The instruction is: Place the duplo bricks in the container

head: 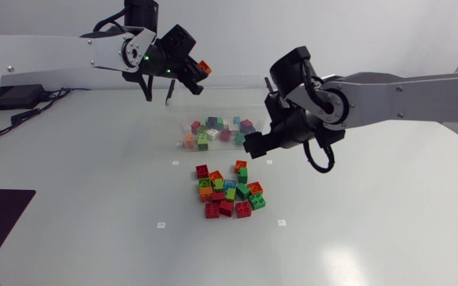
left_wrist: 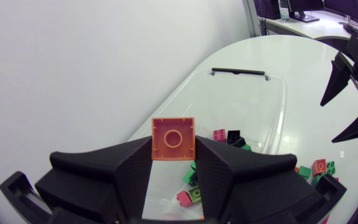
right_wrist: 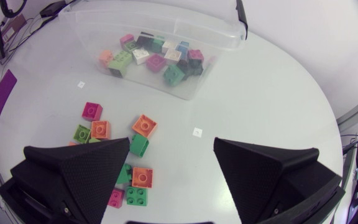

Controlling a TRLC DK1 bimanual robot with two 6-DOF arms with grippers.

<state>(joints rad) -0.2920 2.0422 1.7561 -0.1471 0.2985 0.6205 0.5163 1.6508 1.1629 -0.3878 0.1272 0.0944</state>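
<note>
My left gripper (head: 199,72) hangs above the far left corner of the clear plastic container (head: 254,86), shut on an orange duplo brick (left_wrist: 173,138) that shows its hollow underside; the same orange brick (head: 204,67) sticks out between the fingers in the head view. Several bricks (head: 217,131) lie inside the container (left_wrist: 278,109). A pile of red, green and orange bricks (head: 227,192) sits on the table in front of it. My right gripper (head: 254,143) hovers open and empty over bare table just in front of the container's near right corner, to the right of the pile (right_wrist: 132,165).
The white round table (head: 372,222) has bare room to the right of and in front of the pile. Small white markers (head: 160,225) dot the surface. A black handle (left_wrist: 238,71) lies on the container's right rim. Cables (head: 22,111) trail at the far left.
</note>
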